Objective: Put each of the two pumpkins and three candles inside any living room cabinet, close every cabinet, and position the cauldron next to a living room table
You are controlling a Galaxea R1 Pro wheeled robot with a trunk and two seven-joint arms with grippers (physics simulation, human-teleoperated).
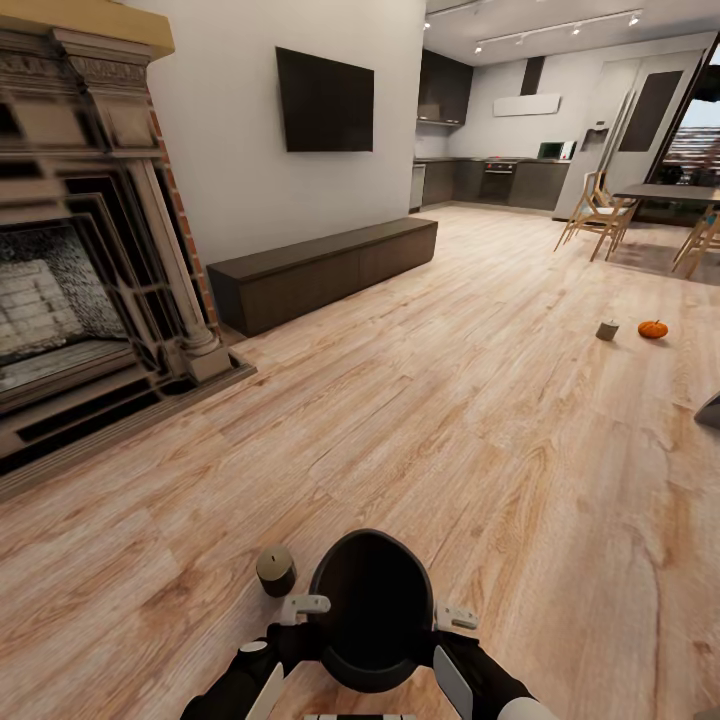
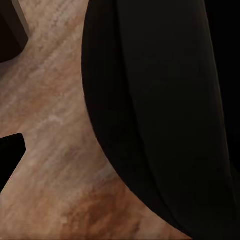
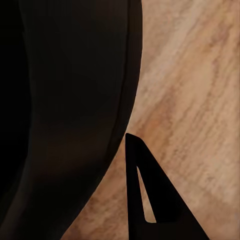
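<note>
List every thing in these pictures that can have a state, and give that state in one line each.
cauldron: upright, held between both grippers.
left gripper: against the cauldron's side.
right gripper: against its other side.
cabinet: all fronts closed.
pumpkin: upright on the floor.
far candle: standing beside the pumpkin.
near candle: standing by the cauldron.
television: off.

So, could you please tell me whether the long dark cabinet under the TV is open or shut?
Shut: the cabinet shows flat, flush fronts along its whole length, with no drawer pulled out.
</note>
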